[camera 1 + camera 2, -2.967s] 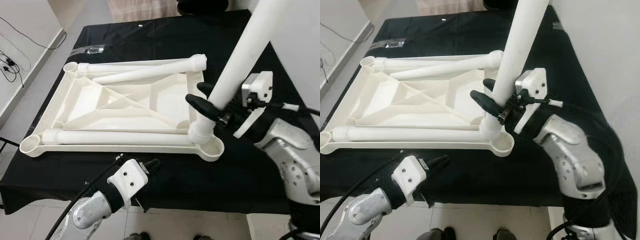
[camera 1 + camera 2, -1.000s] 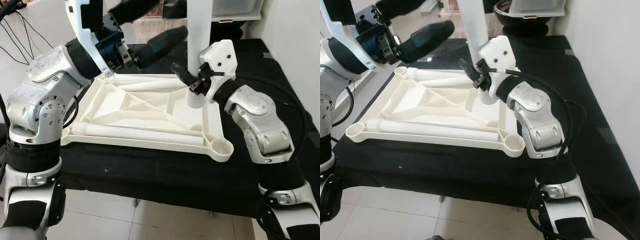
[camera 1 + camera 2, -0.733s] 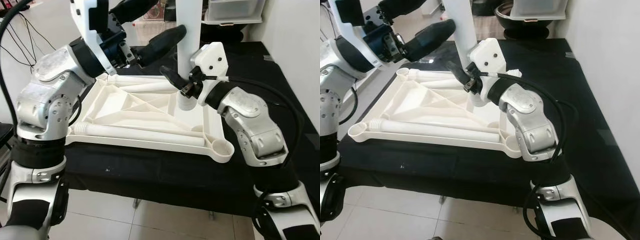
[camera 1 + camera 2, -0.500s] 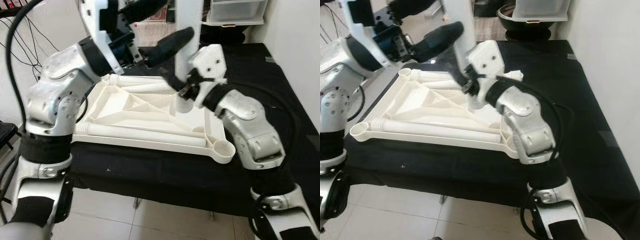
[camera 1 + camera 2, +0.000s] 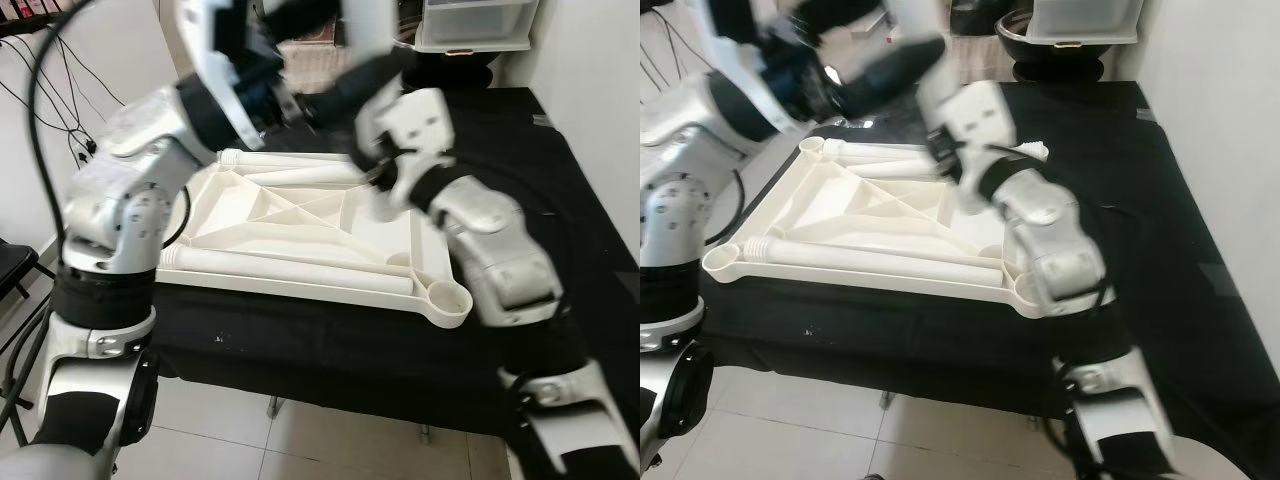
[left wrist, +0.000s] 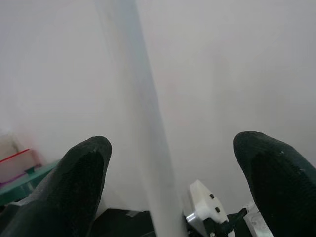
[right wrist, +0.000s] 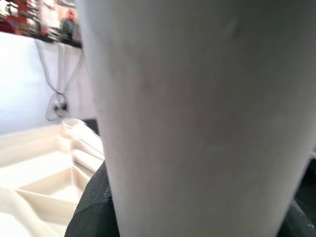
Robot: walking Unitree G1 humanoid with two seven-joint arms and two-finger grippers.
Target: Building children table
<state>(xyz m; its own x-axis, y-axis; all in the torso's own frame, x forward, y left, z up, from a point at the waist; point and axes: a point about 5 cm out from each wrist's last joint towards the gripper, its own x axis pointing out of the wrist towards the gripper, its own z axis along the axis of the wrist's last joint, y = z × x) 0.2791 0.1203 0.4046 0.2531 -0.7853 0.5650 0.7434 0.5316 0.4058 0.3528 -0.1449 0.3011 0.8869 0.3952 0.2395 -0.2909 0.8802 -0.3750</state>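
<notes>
A white children's tabletop [image 5: 300, 291] lies upside down on the black-clothed table [image 5: 560, 170]. Three loose white legs lie in it, one along the front [image 5: 290, 268] and two along the back [image 5: 290, 160]. My right gripper [image 5: 368, 162] is shut on a fourth white leg [image 5: 368, 25]. It holds this leg upright over the tabletop's right half; one black finger [image 7: 91, 212] shows under it. My left gripper [image 5: 335, 45] is raised beside the leg's upper part and is open. The leg [image 6: 140, 148] stands between its fingertips [image 6: 81, 163], touching neither. The eye views are blurred.
A clear storage bin [image 5: 475, 20] and a dark bowl [image 5: 1015, 25] stand at the table's far end. A white wall runs close along the right. Cables [image 5: 40, 110] hang on the left wall, above a black seat [image 5: 10, 265]. Tiled floor [image 5: 300, 440] lies in front.
My left arm rose from below the table's front edge to the upright leg. The right gripper lifted the leg a little from the front right corner. The camera pulled back.
</notes>
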